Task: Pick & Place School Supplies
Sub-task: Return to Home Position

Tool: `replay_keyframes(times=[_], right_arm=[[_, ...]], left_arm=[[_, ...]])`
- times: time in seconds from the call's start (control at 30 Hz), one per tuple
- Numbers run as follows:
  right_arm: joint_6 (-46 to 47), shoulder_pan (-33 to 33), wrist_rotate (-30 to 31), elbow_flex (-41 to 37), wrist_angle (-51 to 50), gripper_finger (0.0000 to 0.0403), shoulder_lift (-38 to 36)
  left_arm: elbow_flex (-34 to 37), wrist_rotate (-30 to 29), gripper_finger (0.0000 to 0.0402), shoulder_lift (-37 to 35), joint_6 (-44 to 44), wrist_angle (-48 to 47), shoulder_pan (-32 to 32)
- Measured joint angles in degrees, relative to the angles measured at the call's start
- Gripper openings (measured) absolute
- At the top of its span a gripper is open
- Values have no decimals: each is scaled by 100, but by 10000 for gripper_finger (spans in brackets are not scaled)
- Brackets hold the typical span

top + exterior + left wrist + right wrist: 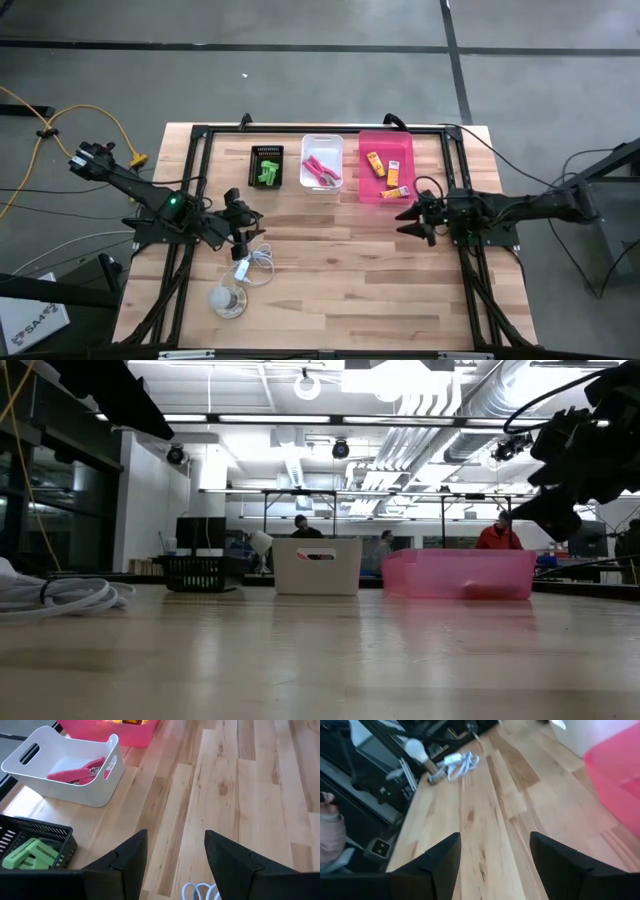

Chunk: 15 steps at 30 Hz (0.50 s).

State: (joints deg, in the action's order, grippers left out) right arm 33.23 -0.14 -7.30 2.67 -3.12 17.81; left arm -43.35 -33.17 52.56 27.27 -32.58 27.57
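Since green erasers (267,175) sit in the black bin (254,165), pink pliers (322,170) in the white bin (322,137) and yellow packets (375,163) in the pink bin (368,185), left tool (175,834) and right tool (494,836) hover open and empty, probably needing only retraction home.

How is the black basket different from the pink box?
The black basket has walls full of little holes; the pink box has smooth, see-through walls. The black basket is smaller than the pink box. The black basket holds green pieces; the pink box holds yellow-orange packets. Both are open on top and stand on the wooden table, either side of the white bin.
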Motion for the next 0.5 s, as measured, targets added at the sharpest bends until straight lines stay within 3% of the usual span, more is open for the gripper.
replay_keyframes(times=[0.37,0.5], right_arm=[[-107,2,16,7,-105,227,-825],[-162,4,-40,-218,545,227,-1011]], left_arm=[[0,0,190,0,18,0,0],[0,-19,190,0,18,2,0]])
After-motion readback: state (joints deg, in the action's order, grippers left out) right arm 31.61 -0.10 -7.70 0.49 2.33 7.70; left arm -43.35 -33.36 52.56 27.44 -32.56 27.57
